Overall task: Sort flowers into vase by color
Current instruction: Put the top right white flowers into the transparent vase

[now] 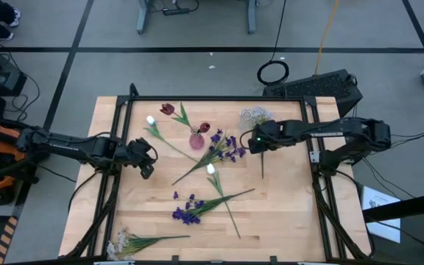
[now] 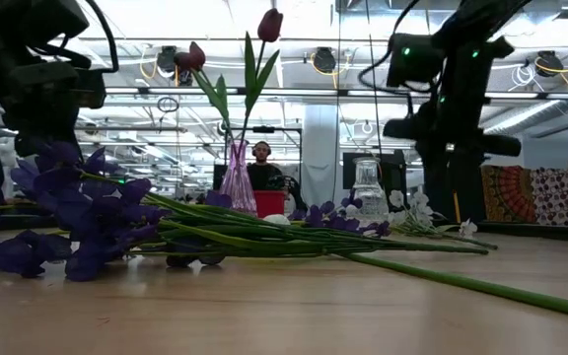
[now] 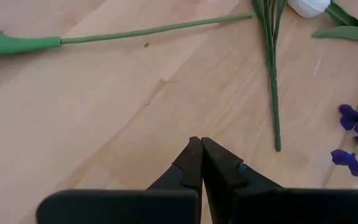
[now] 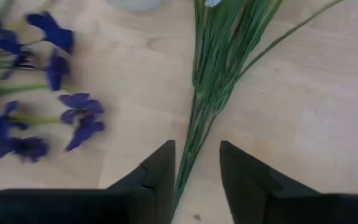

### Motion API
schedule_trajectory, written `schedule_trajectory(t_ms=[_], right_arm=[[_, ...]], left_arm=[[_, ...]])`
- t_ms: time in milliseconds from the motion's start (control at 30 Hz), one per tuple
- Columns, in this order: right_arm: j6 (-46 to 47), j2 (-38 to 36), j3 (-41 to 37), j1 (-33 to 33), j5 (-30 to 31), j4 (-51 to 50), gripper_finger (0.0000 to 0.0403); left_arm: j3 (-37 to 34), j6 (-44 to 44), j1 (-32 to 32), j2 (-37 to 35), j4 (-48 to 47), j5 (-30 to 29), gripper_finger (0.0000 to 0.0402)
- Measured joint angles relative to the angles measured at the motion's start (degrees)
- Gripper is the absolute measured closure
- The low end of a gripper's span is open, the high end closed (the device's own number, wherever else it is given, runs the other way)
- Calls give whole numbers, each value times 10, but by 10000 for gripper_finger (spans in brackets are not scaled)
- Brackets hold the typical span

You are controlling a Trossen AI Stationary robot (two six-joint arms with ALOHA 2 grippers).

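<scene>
We see the right gripper [image 4: 196,171] spread narrowly, its fingers straddling the thin green stems of a white-blossom spray [image 4: 213,81] lying on the light wooden table [image 1: 285,221] near the clear glass vase [image 1: 255,115]. The left gripper [image 3: 201,158] is closed on nothing, hovering over bare table. Two dark red tulips [image 1: 168,110] stand in the pink glass vase [image 1: 196,140]; purple blossom clusters [image 1: 186,213] and white tulips [image 1: 211,169] lie scattered
</scene>
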Motion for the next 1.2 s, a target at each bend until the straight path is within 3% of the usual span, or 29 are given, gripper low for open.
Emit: schedule_trajectory(t_ms=[200, 367, 467, 567, 633, 900, 1100, 1200], right_arm=[[-9, 81, 0, -3, 2, 34, 233], [10, 147, 3, -5, -6, 39, 229], [0, 169, 6, -5, -20, 37, 266], [-13, 163, 5, 5, -21, 27, 348], [-15, 143, 2, 12, -16, -4, 386], [76, -15, -4, 54, 22, -222, 399], [82, -173, -2, 67, 22, -310, 401], [141, -235, -2, 66, 18, -349, 402]], left_arm=[[0, 14, 0, 0, 0, 0, 391], [0, 14, 0, 0, 0, 0, 391], [0, 14, 0, 0, 0, 1, 391], [0, 13, 0, 0, 0, 11, 391], [0, 12, 0, 0, 0, 16, 391], [0, 13, 0, 0, 9, 16, 391], [0, 10, 0, 0, 32, 10, 391], [0, 9, 0, 2, 47, 4, 391]])
